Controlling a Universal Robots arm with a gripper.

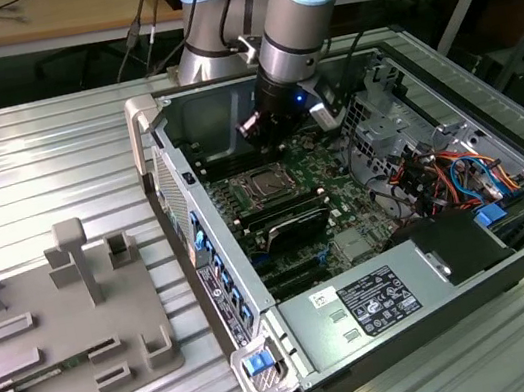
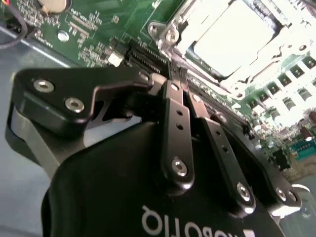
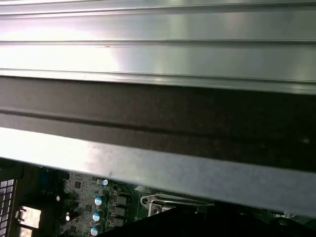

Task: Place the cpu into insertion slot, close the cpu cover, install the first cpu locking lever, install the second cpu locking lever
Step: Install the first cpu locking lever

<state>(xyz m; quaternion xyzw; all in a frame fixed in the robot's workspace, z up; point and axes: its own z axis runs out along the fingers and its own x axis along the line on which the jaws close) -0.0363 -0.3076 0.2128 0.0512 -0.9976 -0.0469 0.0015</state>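
The ribbed silver aluminium counter (image 1: pixel 43 163) spans the exterior view, and in the first wrist view its ribbed metal (image 3: pixel 158 54) runs across the upper frame. On it, right of centre in the exterior view, lies an open grey desktop computer case (image 1: pixel 272 367) with its side panel off. At lower left rests a flat grey plastic fixture tray (image 1: pixel 53 334) with raised blocks and slots.

The grey and light-blue robot arm (image 1: pixel 295 7) descends from the top centre into the case. Inside, the green motherboard (image 1: pixel 337 162) fills the case floor; it appears at upper left in the second wrist view (image 2: pixel 98 24) and at lower left in the first wrist view (image 3: pixel 84 197). A silver power supply box (image 1: pixel 363 305) sits at the case's lower edge, with orange and blue cables (image 1: pixel 451 173) to the right.

The square silver-rimmed insertion slot (image 1: pixel 267 184) lies centre frame, just below the arm's end. In the second wrist view the thin silver metal cpu cover (image 2: pixel 170 32) lies flat over the slot, framing the silvery-grey square cpu (image 2: pixel 232 42) seated inside, at upper right.

The black gripper (image 2: pixel 177 79) has its fingers (image 2: pixel 176 123) drawn together, tips all but touching, just beside the cover's edge; whether anything is pinched between them cannot be told.
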